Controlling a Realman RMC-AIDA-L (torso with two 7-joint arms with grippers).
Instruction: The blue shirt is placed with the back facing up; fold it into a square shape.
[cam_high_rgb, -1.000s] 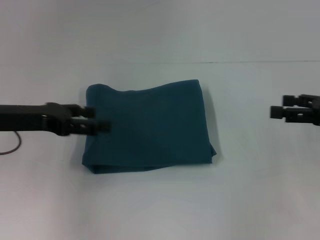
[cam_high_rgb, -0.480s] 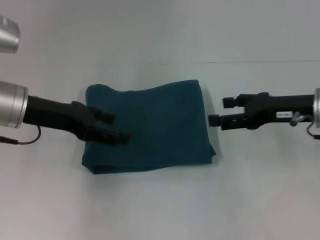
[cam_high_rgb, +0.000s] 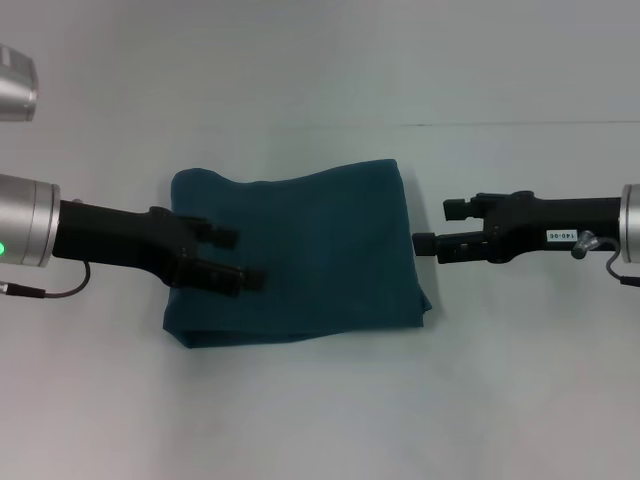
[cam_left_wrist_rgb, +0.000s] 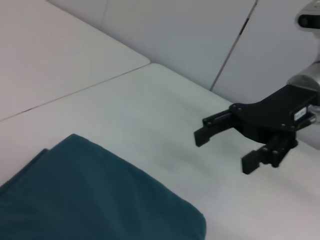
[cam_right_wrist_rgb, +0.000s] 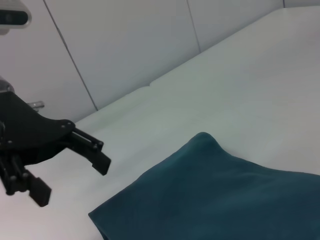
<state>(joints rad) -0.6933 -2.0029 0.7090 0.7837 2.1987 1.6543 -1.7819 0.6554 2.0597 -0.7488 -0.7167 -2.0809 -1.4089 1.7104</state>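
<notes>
The blue shirt (cam_high_rgb: 310, 250) lies folded into a rough square in the middle of the white table (cam_high_rgb: 320, 400), plain side up. My left gripper (cam_high_rgb: 241, 257) is open and hangs over the shirt's left part. My right gripper (cam_high_rgb: 440, 227) is open, just off the shirt's right edge and apart from it. The left wrist view shows the shirt (cam_left_wrist_rgb: 90, 200) and the right gripper (cam_left_wrist_rgb: 226, 150) beyond it. The right wrist view shows the shirt (cam_right_wrist_rgb: 215, 195) and the left gripper (cam_right_wrist_rgb: 72, 179).
A thin seam (cam_high_rgb: 500, 124) crosses the table behind the shirt. A silver arm part (cam_high_rgb: 15, 85) shows at the upper left. Pale wall panels (cam_left_wrist_rgb: 175, 35) stand beyond the table.
Both grippers have moved inward: the left from the shirt's left edge to over the cloth, the right from the far right to beside the shirt's right edge. The shirt has not moved.
</notes>
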